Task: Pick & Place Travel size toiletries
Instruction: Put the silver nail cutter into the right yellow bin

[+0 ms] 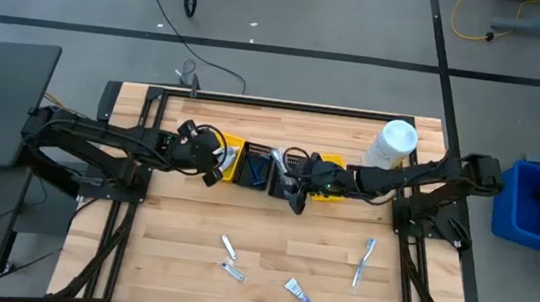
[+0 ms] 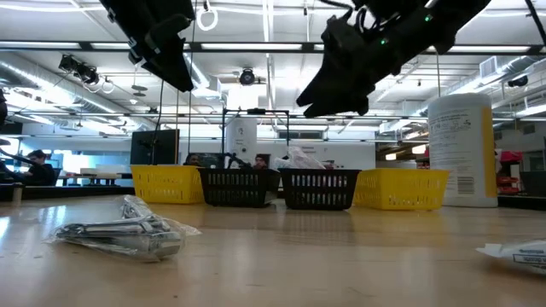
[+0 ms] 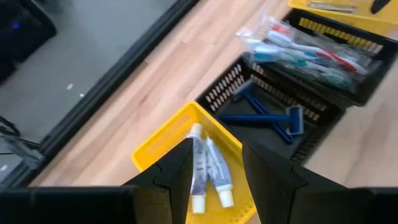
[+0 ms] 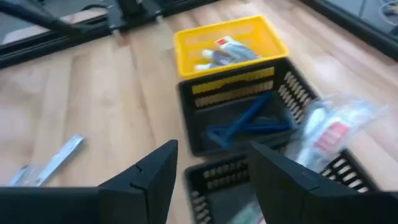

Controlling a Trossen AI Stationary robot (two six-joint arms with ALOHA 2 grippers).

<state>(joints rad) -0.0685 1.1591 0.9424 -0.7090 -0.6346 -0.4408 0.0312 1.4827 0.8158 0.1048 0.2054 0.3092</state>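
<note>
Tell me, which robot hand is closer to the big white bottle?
The right one. The right gripper is over the black baskets, a short way from the bottle. The left gripper is over the far yellow basket, much farther away.

A row of four baskets (image 1: 270, 168) sits across the far middle of the table (image 1: 179, 252). The large bottle (image 1: 392, 144) stands just right of that row. Toothpaste tubes (image 3: 208, 168) lie in its leftmost basket, razors (image 3: 267, 115) in the next, toothbrushes (image 3: 298, 53) in the third. Nearer me than the row, loose toiletries (image 1: 233, 268) lie scattered. My left gripper (image 1: 210, 162) hangs over the row's left end, my right gripper (image 1: 296, 189) over its middle.
</note>
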